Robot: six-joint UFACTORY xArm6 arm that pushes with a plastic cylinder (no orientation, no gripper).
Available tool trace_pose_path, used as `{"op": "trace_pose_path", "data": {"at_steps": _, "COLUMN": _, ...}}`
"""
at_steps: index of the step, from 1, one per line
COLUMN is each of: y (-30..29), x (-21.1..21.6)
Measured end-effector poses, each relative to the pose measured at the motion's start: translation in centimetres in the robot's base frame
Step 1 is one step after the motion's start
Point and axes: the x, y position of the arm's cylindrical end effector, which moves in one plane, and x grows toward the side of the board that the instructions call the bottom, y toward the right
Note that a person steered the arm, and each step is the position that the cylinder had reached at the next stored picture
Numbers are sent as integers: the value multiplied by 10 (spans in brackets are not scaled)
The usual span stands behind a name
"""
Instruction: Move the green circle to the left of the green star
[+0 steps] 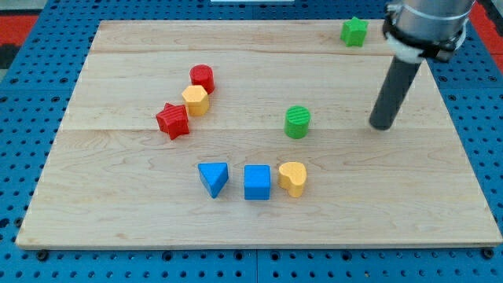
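Nearest the view's bottom sits a row of three blocks on the wooden board (pixel 110 228): a blue triangle (pixel 213 178), a blue cube (pixel 257 182) just to its right, and a yellow heart (pixel 292 178) touching or nearly touching the cube's right side.

Taking the green circle (pixel 297 122) as the landmark, that row lies below it, with the yellow heart almost straight under it and the two blue blocks below and to its left. The green circle itself stands upright on the board a little right of the middle, apart from every other block.

Well to the left of the green circle is a cluster of three: a red star (pixel 172 120) at about the circle's height, a yellow hexagon (pixel 195 100) just up and right of the star, and a red cylinder (pixel 202 78) touching the hexagon from above.

The green star (pixel 354 31) lies far above and to the right of the green circle, near the board's top edge.

My tip (pixel 383 125) rests on the board to the right of the green circle, at about its height, with a clear gap of bare wood between them. The rod rises up and rightward from there, and it passes just right of the green star. There is no claw on this arm, only the rod; it holds nothing and touches no block.
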Motion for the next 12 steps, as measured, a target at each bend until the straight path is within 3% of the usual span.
{"op": "trace_pose_path", "data": {"at_steps": 1, "y": -73, "x": 14}}
{"op": "trace_pose_path", "data": {"at_steps": 3, "y": -138, "x": -71}}
{"op": "trace_pose_path", "data": {"at_steps": 4, "y": -192, "x": -85}}
{"op": "trace_pose_path", "data": {"at_steps": 5, "y": -194, "x": -99}}
{"op": "trace_pose_path", "data": {"at_steps": 6, "y": -178, "x": -148}}
{"op": "trace_pose_path", "data": {"at_steps": 7, "y": -234, "x": -160}}
{"op": "trace_pose_path", "data": {"at_steps": 8, "y": -215, "x": -187}}
{"op": "trace_pose_path", "data": {"at_steps": 9, "y": -143, "x": -245}}
{"op": "trace_pose_path", "data": {"at_steps": 10, "y": -104, "x": -237}}
{"op": "trace_pose_path", "data": {"at_steps": 11, "y": -174, "x": -201}}
{"op": "trace_pose_path", "data": {"at_steps": 12, "y": -131, "x": -193}}
